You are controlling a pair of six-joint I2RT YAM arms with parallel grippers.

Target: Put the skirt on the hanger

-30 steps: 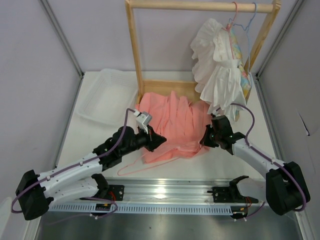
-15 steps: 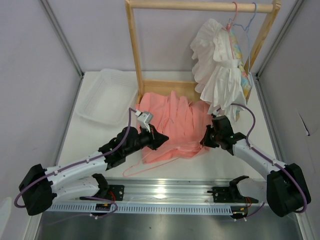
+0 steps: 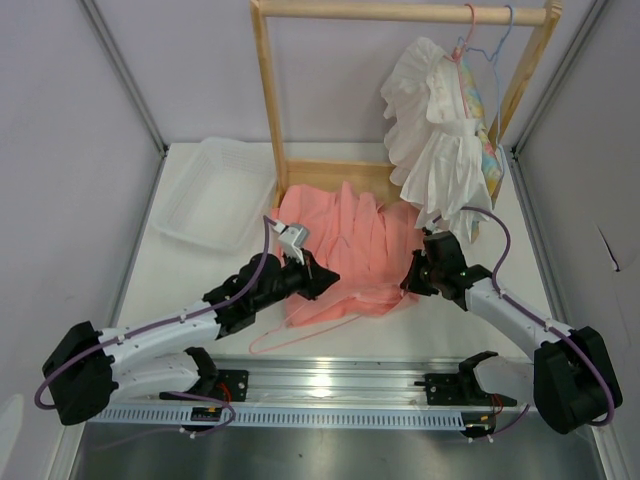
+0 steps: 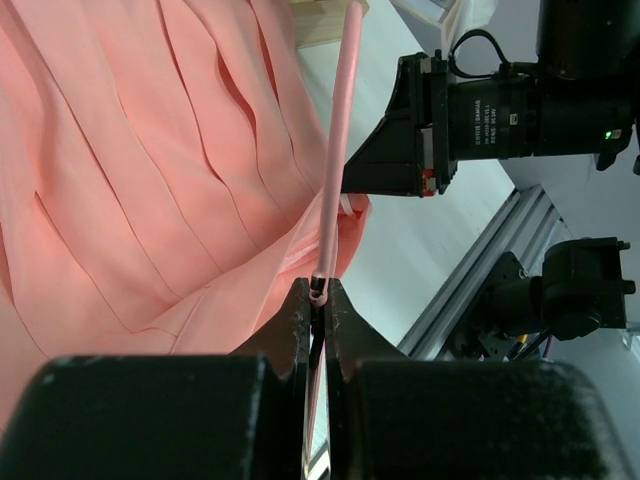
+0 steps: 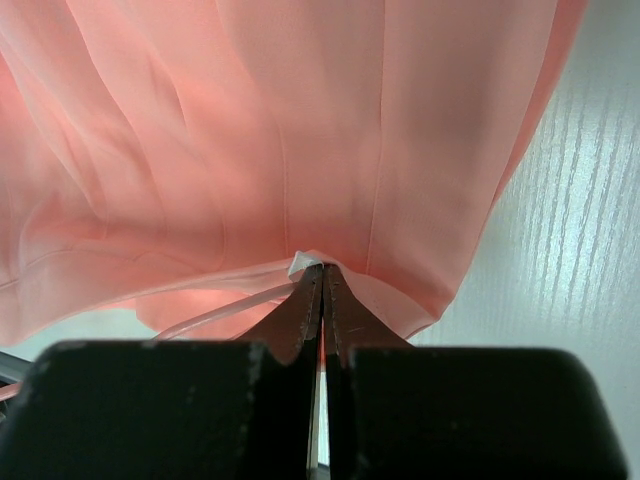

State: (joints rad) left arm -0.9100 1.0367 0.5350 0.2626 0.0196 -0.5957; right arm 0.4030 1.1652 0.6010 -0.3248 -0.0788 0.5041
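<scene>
The salmon-pink pleated skirt [image 3: 350, 245] lies spread on the table in front of the wooden rack. The thin pink hanger [image 3: 300, 325] lies at the skirt's near edge, one end under the cloth. My left gripper [image 3: 328, 277] is shut on the hanger's wire [image 4: 335, 180], which runs away from the jaws over the skirt [image 4: 140, 170]. My right gripper [image 3: 408, 281] is shut on the skirt's waist edge [image 5: 315, 262] at the skirt's right side, with the cloth [image 5: 280, 130] spread beyond the jaws.
A wooden clothes rack [image 3: 275, 110] stands behind the skirt. A white ruffled garment [image 3: 435, 140] on a pink hanger and a pastel garment on a blue hanger hang at its right end. A clear plastic bin [image 3: 210, 195] sits at the back left. A metal rail [image 3: 330, 385] runs along the near edge.
My left gripper has moved right and a little forward with the hanger, pushing it further under the skirt's near edge. The right arm has stayed still.
</scene>
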